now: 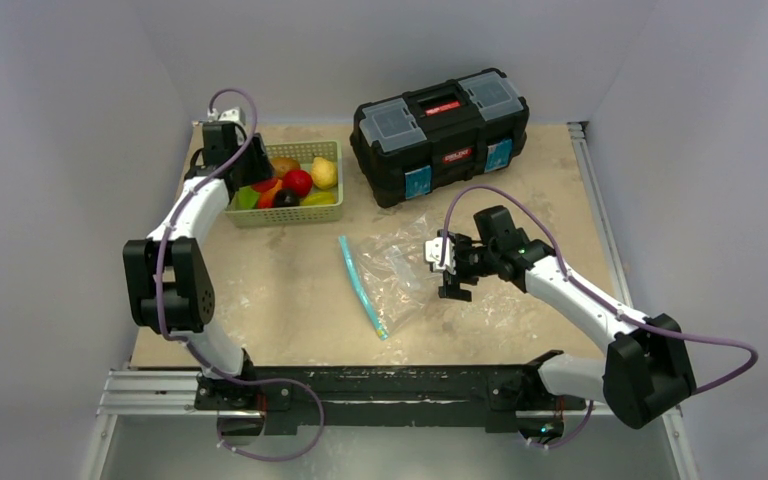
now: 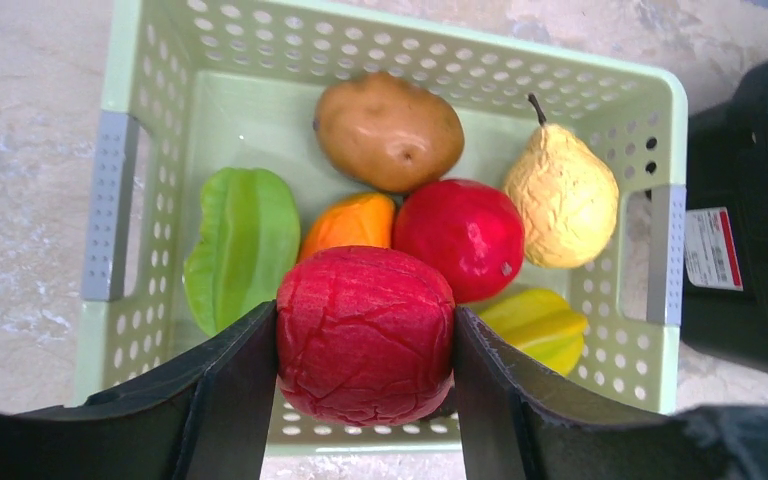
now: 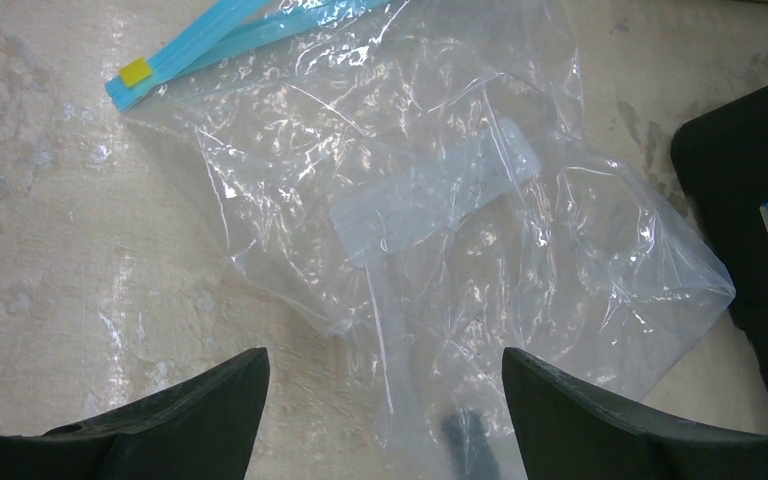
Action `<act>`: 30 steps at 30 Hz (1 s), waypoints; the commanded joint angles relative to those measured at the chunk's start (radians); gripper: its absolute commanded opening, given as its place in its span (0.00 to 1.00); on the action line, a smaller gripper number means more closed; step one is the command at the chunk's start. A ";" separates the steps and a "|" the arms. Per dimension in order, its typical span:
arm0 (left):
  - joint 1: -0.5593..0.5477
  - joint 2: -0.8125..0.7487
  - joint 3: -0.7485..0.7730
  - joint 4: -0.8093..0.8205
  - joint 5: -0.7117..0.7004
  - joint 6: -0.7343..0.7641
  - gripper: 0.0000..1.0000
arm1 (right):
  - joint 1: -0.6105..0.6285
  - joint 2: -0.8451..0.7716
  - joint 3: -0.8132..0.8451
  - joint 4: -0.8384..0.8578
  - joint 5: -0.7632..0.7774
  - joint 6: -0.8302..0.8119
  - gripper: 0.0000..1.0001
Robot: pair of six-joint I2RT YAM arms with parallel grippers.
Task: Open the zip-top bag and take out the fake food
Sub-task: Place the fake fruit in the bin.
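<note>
The zip-top bag [image 1: 395, 272] lies flat and crinkled mid-table, its teal-blue zip strip [image 1: 362, 286] on its left side; in the right wrist view the bag [image 3: 440, 220] looks empty. My right gripper [image 1: 452, 290] hovers open over the bag's right part, nothing between its fingers. My left gripper [image 2: 365, 400] is shut on a dark red wrinkled fake fruit [image 2: 365, 335], held above the left part of the green basket [image 2: 110, 220]. Other fake food lies in the basket: a brown potato [image 2: 388, 130], a yellow pear [image 2: 563, 195], a red fruit [image 2: 460, 238], a green starfruit [image 2: 245, 245], an orange piece [image 2: 350, 222].
A black toolbox [image 1: 440, 133] with teal latches stands at the back right, close to the basket's right side [image 2: 750, 250]. The table's metal rail runs along the right edge [image 1: 590, 200]. Both arm bases sit on the black bar at the near edge [image 1: 390, 385].
</note>
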 commanded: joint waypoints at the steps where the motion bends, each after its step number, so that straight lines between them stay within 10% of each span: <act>1: 0.013 0.033 0.103 -0.045 -0.067 0.010 0.37 | -0.005 -0.008 0.026 0.006 -0.024 -0.012 0.85; 11: 0.022 0.055 0.150 -0.086 -0.083 0.005 0.98 | -0.010 -0.015 0.027 0.006 -0.023 -0.009 0.85; 30: 0.030 -0.189 0.032 -0.053 0.065 -0.025 1.00 | -0.025 -0.038 0.027 -0.002 -0.029 -0.010 0.86</act>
